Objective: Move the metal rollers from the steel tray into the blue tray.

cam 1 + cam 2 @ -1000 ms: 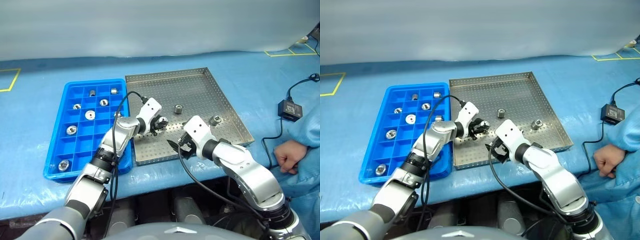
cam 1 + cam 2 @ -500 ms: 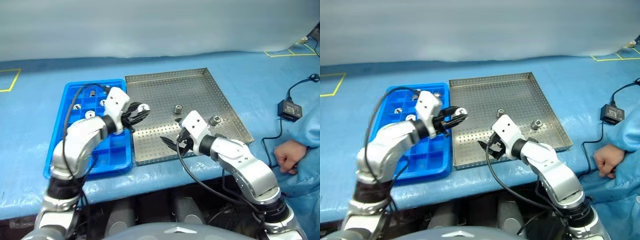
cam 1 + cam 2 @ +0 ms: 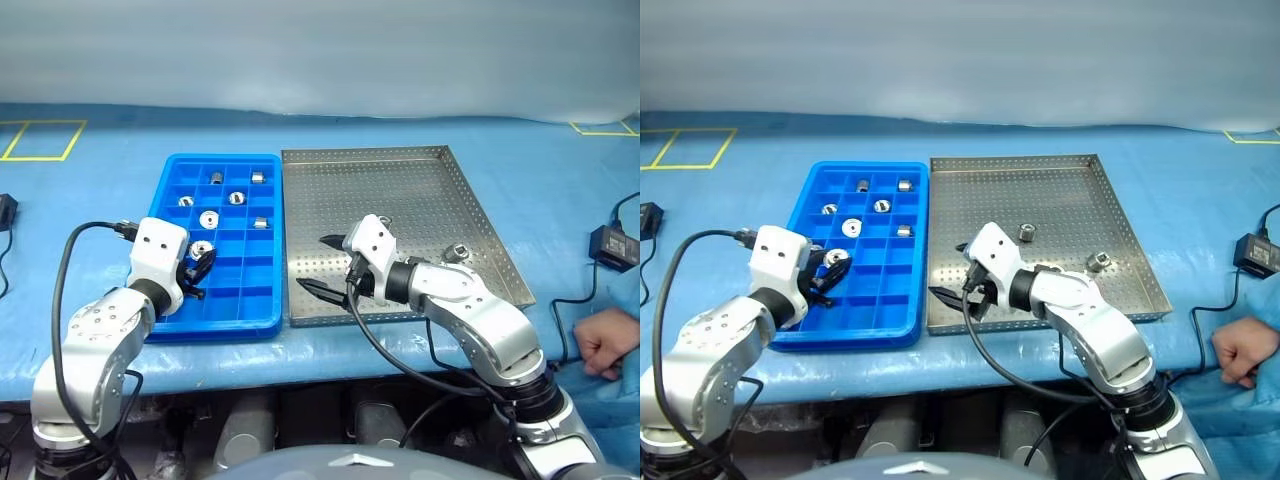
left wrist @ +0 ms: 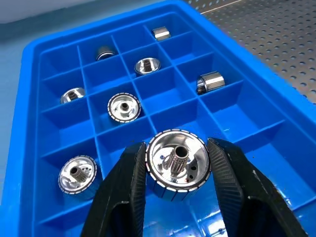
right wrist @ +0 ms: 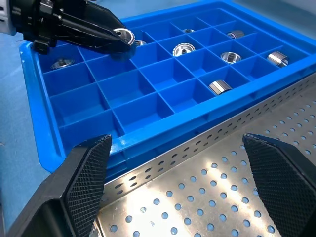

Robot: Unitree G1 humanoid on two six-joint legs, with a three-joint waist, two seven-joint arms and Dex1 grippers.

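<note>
The left gripper point(image 4: 177, 170) has carried a roller point(image 4: 177, 164) from the steel tray point(image 3: 420, 215) over the blue tray point(image 3: 255, 305).

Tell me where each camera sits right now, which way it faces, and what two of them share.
Left and right eye views: on the head, looking forward and down at the blue tray, the steel tray and both arms.
Left wrist view: on the left wrist, looking along the left gripper, shut on a metal roller above the blue tray.
Right wrist view: on the right wrist, looking between the open right gripper fingers across the steel tray's rim into the blue tray.
Shared: both wrist views show the held roller and the blue tray's compartments.
</note>
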